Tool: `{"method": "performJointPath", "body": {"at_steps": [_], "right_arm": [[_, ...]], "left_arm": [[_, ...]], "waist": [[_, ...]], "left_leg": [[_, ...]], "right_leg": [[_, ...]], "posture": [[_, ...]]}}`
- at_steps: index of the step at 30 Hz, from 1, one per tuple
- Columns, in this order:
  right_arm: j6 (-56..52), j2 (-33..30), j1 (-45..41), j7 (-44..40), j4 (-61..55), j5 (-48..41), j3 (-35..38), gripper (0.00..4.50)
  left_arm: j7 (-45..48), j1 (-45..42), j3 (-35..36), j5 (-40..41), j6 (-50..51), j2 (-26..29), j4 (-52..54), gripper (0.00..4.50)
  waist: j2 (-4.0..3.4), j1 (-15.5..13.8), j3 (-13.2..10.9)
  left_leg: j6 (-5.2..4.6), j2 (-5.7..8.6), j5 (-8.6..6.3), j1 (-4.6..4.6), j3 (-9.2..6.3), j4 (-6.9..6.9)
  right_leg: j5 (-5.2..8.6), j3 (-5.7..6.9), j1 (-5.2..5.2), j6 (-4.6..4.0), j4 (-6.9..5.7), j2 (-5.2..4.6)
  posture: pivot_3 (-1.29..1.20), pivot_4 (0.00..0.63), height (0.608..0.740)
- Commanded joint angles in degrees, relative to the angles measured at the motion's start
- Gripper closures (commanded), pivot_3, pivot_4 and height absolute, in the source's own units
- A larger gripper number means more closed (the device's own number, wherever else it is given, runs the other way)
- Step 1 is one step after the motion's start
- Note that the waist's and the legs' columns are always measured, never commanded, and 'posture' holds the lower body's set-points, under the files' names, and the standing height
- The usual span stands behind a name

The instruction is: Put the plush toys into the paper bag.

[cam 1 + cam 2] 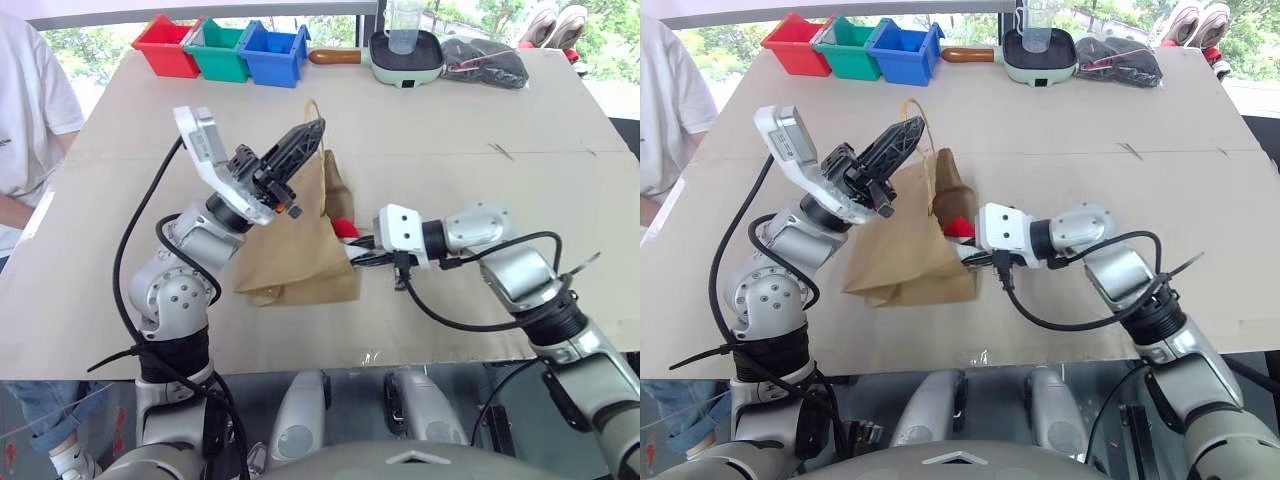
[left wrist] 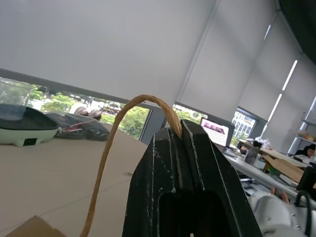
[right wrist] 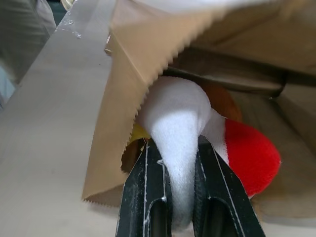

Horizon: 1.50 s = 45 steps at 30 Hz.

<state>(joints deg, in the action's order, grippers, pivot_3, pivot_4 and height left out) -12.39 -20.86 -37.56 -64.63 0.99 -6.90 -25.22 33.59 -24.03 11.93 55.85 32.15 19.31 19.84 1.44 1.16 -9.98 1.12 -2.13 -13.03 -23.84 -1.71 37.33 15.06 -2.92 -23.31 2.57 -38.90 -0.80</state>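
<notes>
Inspection of the working area on the desk (image 1: 560, 180).

Left gripper (image 1: 300, 145): raised above the desk, jaws clenched on one twisted loop handle (image 2: 129, 111) of the paper bag (image 1: 290, 250). The handle runs up over the jaw tips in the left wrist view. This grip lifts the upper wall of the bag, so the mouth stands open toward the right of the scene.

Right gripper (image 3: 173, 197): reaches in from the right, roughly level, pointing left into the bag mouth. Its jaws are grasping the white plush toy (image 3: 175, 128) by a pinched fold of its body. The toy's red tip (image 3: 249, 155) lies at the mouth, to the right of the jaws in the right wrist view, and a little yellow shows just inside the serrated paper edge on the left. From the head views the red tip (image 1: 345, 228) and some of the white are visible at the opening.

Brown plush toy (image 1: 952, 190): a brown shape at the far side of the mouth appears to be this toy, apparently already in the bag; its face cannot be made out.

Governing relation: the bag interior lies straight ahead of the right jaws, along their pointing line, leftward. The white toy's long axis appears to lie across that line, along the mouth. The right arm is the only one placed to act, the left being committed to the handle.

Judgement: the toy is partly past the rim; it wants carrying deeper to the left before release. Risk: the toy catching the paper edge.
</notes>
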Motion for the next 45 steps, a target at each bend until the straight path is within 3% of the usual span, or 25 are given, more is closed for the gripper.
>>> {"method": "performJointPath", "body": {"at_steps": [1,4,10,16,21,23,27,34,40,41,42,45], "right_arm": [[4.67,3.43,-2.2,-0.09,4.88,0.6,-0.94,4.48],[7.89,7.57,-3.05,1.04,9.4,-0.49,0.33,4.48],[10.05,9.74,-4.09,0.61,13.56,0.92,-0.38,4.48],[13.19,13.96,-9.09,10.59,23.67,4.32,3.38,4.48],[8.62,11.34,-5.21,-0.91,15.15,-0.57,0.88,4.48],[8.25,10.88,-5.04,0.1,15.68,1.41,0.3,4.48],[1.41,8.25,-2.73,-6.79,8.91,-3.49,-0.42,4.48],[17.35,17.13,-5.84,2.78,21.0,3.96,-1.31,4.48],[21.94,20.65,-7.42,0.9,30.25,5.56,-2.4,4.48],[23.06,20.5,-7.27,1.18,31.16,5.92,-2.22,3.73],[23.75,20.34,-6.99,2.19,31.33,6.09,-1.52,3.45],[21.7,15.92,-4.66,1.15,25.53,6.35,-0.82,2.04]], "left_arm": [[0.89,0.7,0.08,2.42,-0.26,-0.16,3.61,4.5],[0.9,3.5,0.7,2.32,-0.57,0.21,4.12,4.5],[0.0,7.22,1.79,1.14,-1.91,0.94,5.63,4.5],[0.21,8.14,1.11,2.8,-1.66,0.38,6.87,4.5],[0.53,8.31,1.0,3.51,-1.87,0.01,6.94,4.5],[0.73,8.13,0.81,3.63,-2.02,-0.12,6.77,4.5],[0.92,7.29,1.11,3.31,-2.42,-0.08,6.0,4.5],[0.41,8.62,0.34,4.21,-1.99,-0.8,7.26,4.5],[0.44,9.21,0.33,3.69,-2.59,-0.98,7.48,4.5],[0.38,9.37,0.71,3.52,-2.94,-0.91,7.45,4.5],[0.5,9.54,1.22,3.44,-3.21,-0.62,7.38,4.5],[1.43,10.19,3.15,3.35,-3.65,1.11,6.88,4.5]], "waist": [[0.0,-0.05,0.0],[0.01,-0.01,0.01],[0.0,-0.19,0.0],[0.0,0.01,0.0],[0.0,-0.37,0.0],[0.0,-0.24,0.0],[-0.01,-0.18,0.0],[0.0,0.4,0.0],[0.0,0.44,0.0],[0.0,0.44,0.0],[0.0,0.45,0.0],[0.0,0.45,0.0]], "left_leg": [[0.0,0.0,0.0,0.0,-0.01,0.0],[0.0,0.0,0.0,-0.01,0.03,0.0],[0.0,0.0,0.0,0.0,0.02,0.0],[0.01,-0.01,0.0,0.03,0.0,-0.02],[0.0,0.03,0.0,-0.05,0.02,-0.02],[0.0,0.04,0.0,-0.04,0.04,-0.02],[0.0,0.0,0.0,0.01,-0.03,-0.02],[0.0,-0.02,0.0,0.03,-0.04,-0.05],[0.01,0.02,0.0,-0.01,-0.03,-0.04],[0.01,0.02,0.0,-0.01,-0.03,-0.04],[0.01,0.02,0.0,0.0,-0.03,-0.04],[0.01,0.01,0.0,0.0,-0.05,-0.04]], "right_leg": [[0.0,0.01,0.0,0.0,0.01,0.0],[0.0,-0.01,0.01,0.0,0.03,-0.02],[0.0,0.0,0.01,0.0,0.03,-0.03],[0.0,0.0,0.0,-0.01,-0.01,0.01],[0.0,0.04,0.02,0.0,0.08,-0.1],[-0.01,0.01,0.02,0.0,0.08,-0.1],[0.0,0.05,0.02,-0.01,0.02,-0.01],[0.0,0.04,0.01,-0.01,0.01,0.03],[0.0,0.05,0.02,0.0,0.05,-0.05],[0.0,0.05,0.02,-0.01,0.05,-0.05],[0.0,0.05,0.02,-0.01,0.05,-0.05],[0.0,0.06,0.02,-0.01,0.04,-0.04]], "posture": [[0.0,0.15,0.74],[0.0,0.15,0.74],[0.0,0.15,0.74],[0.0,0.15,0.74],[0.0,0.15,0.74],[0.0,0.15,0.74],[0.0,0.15,0.74],[0.0,0.15,0.74],[0.0,0.15,0.74],[0.0,0.15,0.74],[0.0,0.15,0.74],[0.0,0.15,0.74]]}}
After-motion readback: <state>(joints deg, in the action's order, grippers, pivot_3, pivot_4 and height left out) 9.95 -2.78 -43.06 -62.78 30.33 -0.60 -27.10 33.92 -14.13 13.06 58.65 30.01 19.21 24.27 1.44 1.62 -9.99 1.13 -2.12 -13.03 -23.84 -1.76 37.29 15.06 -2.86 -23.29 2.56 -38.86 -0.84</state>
